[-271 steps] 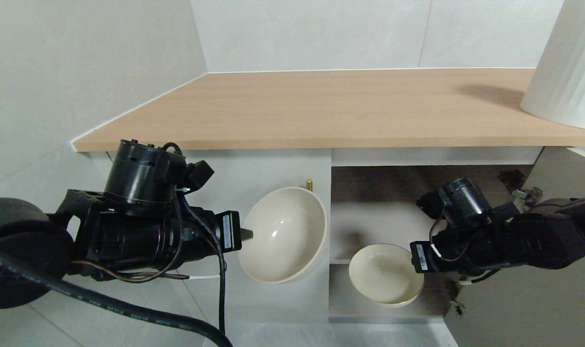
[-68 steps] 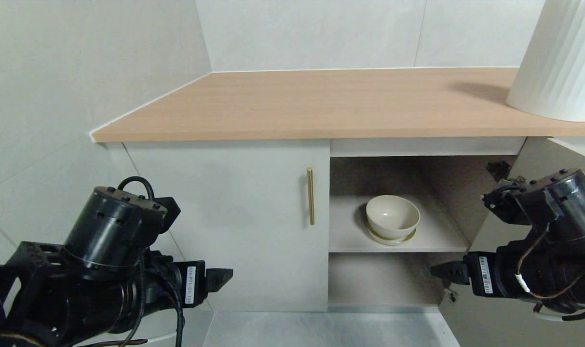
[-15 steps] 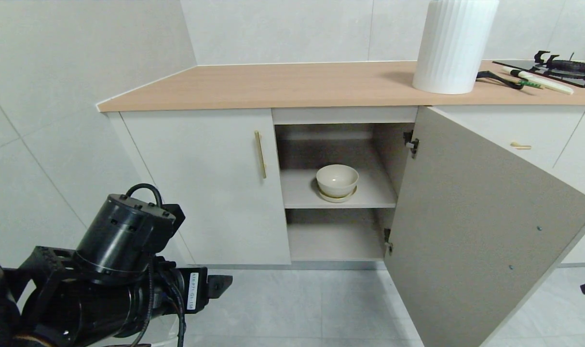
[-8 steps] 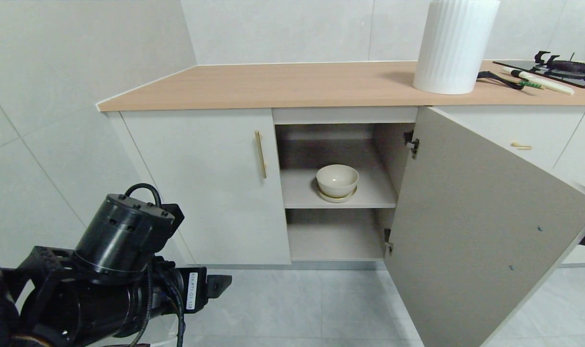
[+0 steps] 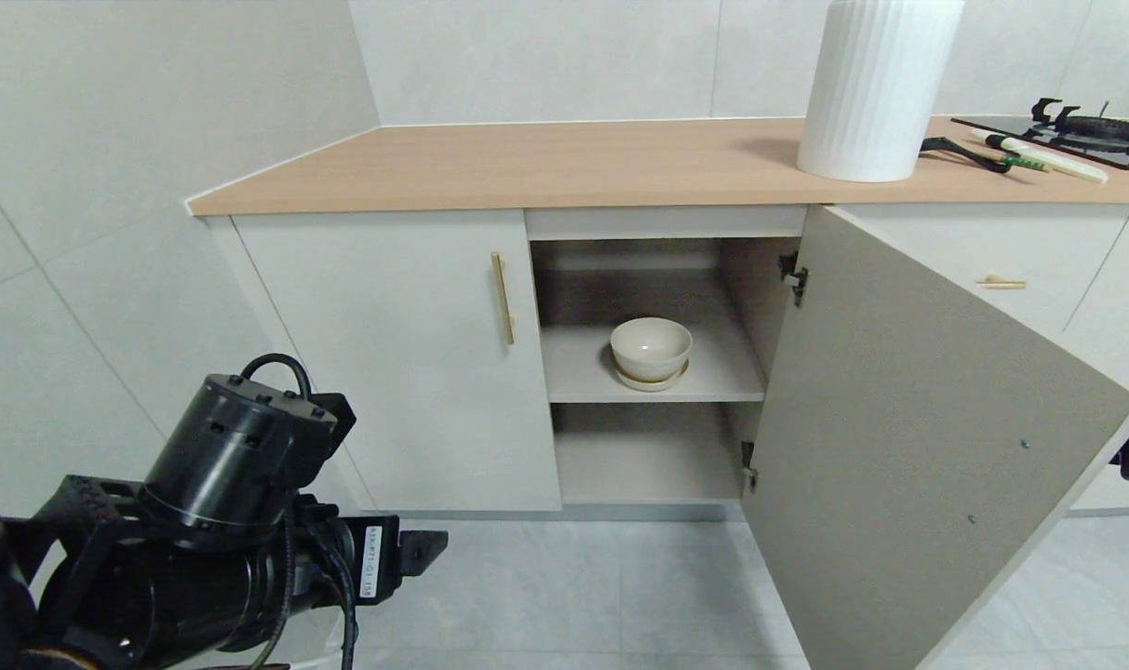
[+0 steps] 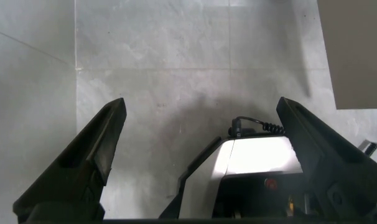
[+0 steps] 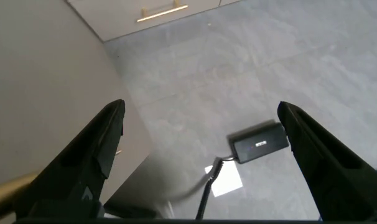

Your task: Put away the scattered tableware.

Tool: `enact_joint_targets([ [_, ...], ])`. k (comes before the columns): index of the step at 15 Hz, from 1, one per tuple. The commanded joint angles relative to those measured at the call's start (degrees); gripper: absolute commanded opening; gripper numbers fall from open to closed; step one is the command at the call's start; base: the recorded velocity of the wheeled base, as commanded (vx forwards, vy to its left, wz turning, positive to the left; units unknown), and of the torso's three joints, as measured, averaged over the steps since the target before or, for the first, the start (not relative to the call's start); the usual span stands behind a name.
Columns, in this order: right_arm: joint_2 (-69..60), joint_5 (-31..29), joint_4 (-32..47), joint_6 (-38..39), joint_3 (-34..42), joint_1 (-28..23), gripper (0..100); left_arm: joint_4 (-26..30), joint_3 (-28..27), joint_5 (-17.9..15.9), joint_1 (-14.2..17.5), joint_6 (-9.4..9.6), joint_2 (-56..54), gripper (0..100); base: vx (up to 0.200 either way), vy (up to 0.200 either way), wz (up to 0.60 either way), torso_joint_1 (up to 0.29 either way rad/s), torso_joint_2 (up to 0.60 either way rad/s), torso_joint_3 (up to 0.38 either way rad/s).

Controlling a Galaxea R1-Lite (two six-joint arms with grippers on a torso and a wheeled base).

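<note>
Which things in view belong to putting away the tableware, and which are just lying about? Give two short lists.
Job in hand:
bowl
shallow dish beneath it
cabinet shelf
open cabinet door

Just lying about:
white ribbed cylinder
utensils
stove grate
black box

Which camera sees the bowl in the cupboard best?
The head view: the bowl sits whole and upright on the middle shelf of the open cupboard, in plain sight. Both wrist views look down at the floor, away from that shelf.
</note>
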Motion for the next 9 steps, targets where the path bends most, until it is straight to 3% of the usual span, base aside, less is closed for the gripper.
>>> enact_joint_targets([
  [1,0.01,0.08,-0.03,0.02,0.48,1.66,100,0.04,0.05,0.02,0.00,-0.03,-0.06,100,0.000,0.000,0.00,0.000,0.00,0.000],
  [4,-0.17,0.08,-0.03,0.89,1.27,4.65,100,0.04,-0.04,0.02,0.00,-0.03,-0.06,100,0.000,0.000,0.00,0.000,0.00,0.000],
  [9,1.50,-0.01,-0.12,10.30,2.50,19.59,100,-0.05,-0.13,0.02,0.00,-0.12,-0.24,100,0.000,0.000,0.00,0.000,0.00,0.000],
])
